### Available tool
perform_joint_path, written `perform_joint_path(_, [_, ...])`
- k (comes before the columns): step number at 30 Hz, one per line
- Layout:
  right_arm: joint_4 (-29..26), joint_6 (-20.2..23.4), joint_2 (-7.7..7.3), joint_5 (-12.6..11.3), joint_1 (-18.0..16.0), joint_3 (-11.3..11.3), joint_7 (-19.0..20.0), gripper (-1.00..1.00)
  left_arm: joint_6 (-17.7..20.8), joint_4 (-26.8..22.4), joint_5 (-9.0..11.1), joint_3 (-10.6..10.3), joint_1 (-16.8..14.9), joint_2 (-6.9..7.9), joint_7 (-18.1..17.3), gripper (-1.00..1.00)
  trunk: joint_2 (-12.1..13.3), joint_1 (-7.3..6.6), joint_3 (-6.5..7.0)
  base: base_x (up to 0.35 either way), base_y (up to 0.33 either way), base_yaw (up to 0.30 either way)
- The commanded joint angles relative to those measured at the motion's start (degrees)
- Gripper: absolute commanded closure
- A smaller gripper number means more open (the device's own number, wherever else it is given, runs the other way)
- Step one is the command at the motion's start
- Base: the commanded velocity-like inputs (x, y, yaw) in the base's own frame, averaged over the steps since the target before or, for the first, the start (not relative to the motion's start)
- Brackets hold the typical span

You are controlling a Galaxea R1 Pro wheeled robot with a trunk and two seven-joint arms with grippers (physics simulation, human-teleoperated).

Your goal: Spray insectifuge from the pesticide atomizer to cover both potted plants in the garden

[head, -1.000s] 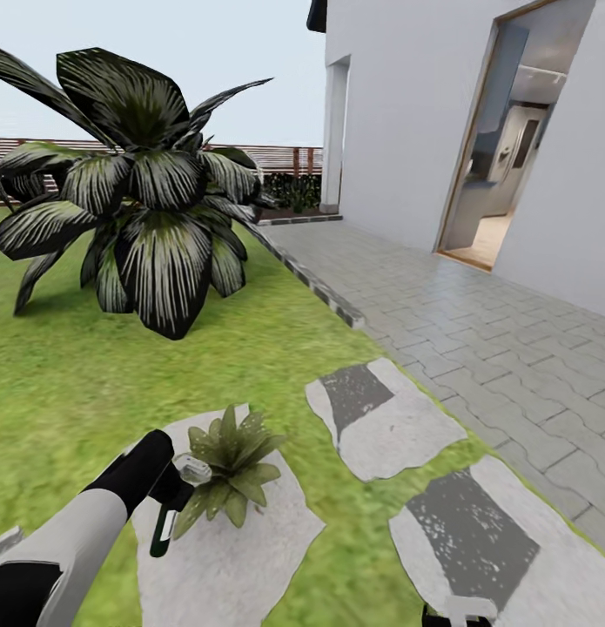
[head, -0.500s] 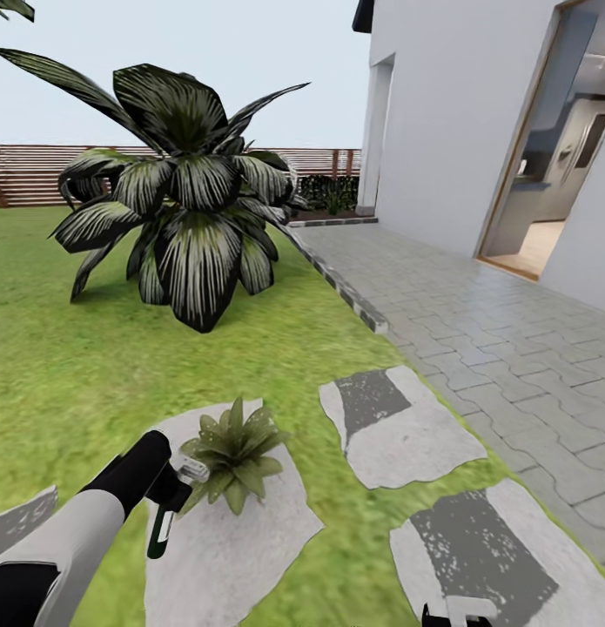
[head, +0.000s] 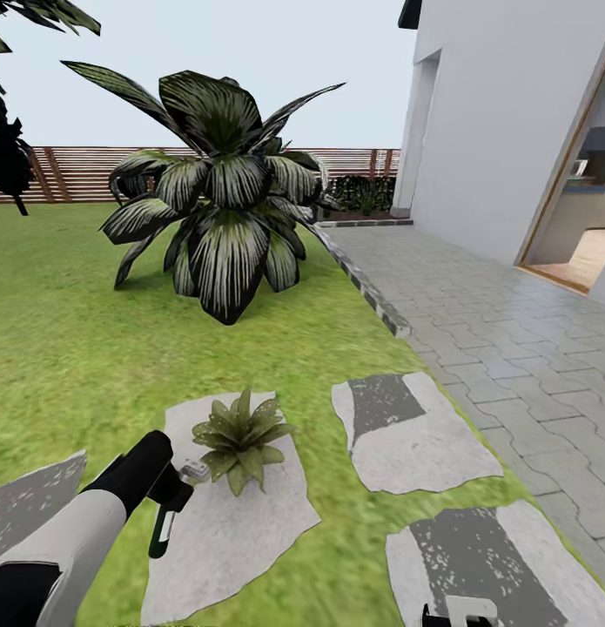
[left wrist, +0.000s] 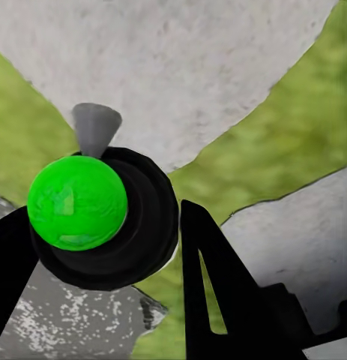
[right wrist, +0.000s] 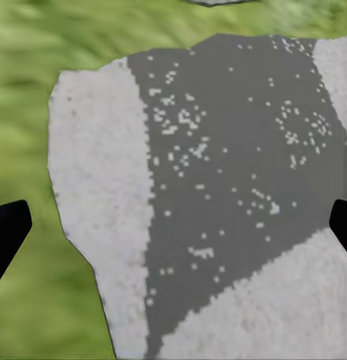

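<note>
Spraying step in hand, by the look of it. Left pincer (head: pixel 167 501) pinching the pesticide atomizer, a small bottle with a pale grey nozzle head and a dark body bearing a green and white strip (head: pixel 163 531); in the left wrist view, seen as a bright green ball top on a round black collar with a grey cone nozzle (left wrist: pixel 77 202), black fingers (left wrist: pixel 218 292) pressed in on either side of it. Nozzle head aimed toward, and just beside, the near potted plant, a low rosette of broad pointed olive-green leaves (head: pixel 241 431), standing toward the far end of a pale grey stepping stone (head: pixel 224 531) set in the green lawn (head: pixel 76 348). No spray mist visible, so coverage of this plant cannot be judged. Second potted plant not made out among what shows.

Right pincer (right wrist: pixel 173 225) spread wide, black fingertips (right wrist: pixel 8 229) at opposite borders of the right wrist view, nothing between them, hanging over a grey stepping stone with a dark speckled patch (right wrist: pixel 233 172).

Beyond: a big spiky striped agave (head: pixel 224 218) on the lawn, a brown slatted wooden fence (head: pixel 76 172) behind, grey paving (head: pixel 511 348) along the white house wall (head: pixel 511 113).

Next, likely: nozzle kept trained on the rosette, swept across all the leaves; then a search for the other plant, calling for a turn of base or head.
</note>
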Motion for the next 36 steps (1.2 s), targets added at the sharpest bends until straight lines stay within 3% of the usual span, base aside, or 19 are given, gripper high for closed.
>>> perform_joint_path(1, [0.09, -0.17, 0.0, 0.6, -0.04, -0.42, -0.23, -1.0, 0.06, -0.06, -0.55, -0.33, -0.03, 0.18, -0.56, 1.0, -0.02, -0.01, -0.05, -0.001, -0.289, 0.041])
perform_joint_path(7, [0.09, -0.18, 0.0, 0.6, -0.04, -0.42, -0.23, -1.0, 0.01, -0.06, -0.64, -0.42, -0.03, 0.19, -0.46, 1.0, -0.02, -0.01, -0.05, 0.0, -0.29, 0.031])
perform_joint_path(19, [0.09, -0.15, 0.0, 0.6, -0.04, -0.42, -0.23, -1.0, -0.04, -0.01, -0.68, -0.35, 0.04, 0.41, -0.23, 1.0, -0.02, -0.01, -0.05, 0.01, -0.29, 0.234])
perform_joint_path(23, [0.09, -0.09, -0.23, 0.68, -0.04, -0.42, -0.15, -1.0, -0.08, 0.0, -0.66, -0.28, 1.3, 0.47, -0.14, 1.0, -0.02, -0.01, -0.05, 0.123, -0.264, 0.032])
perform_joint_path(36, [0.09, -0.09, -0.04, 0.6, -0.04, -0.42, -0.23, -1.0, -0.08, -0.02, -0.68, -0.17, 2.3, 1.04, -0.12, 1.0, -0.02, -0.01, -0.05, 0.174, -0.099, 0.074])
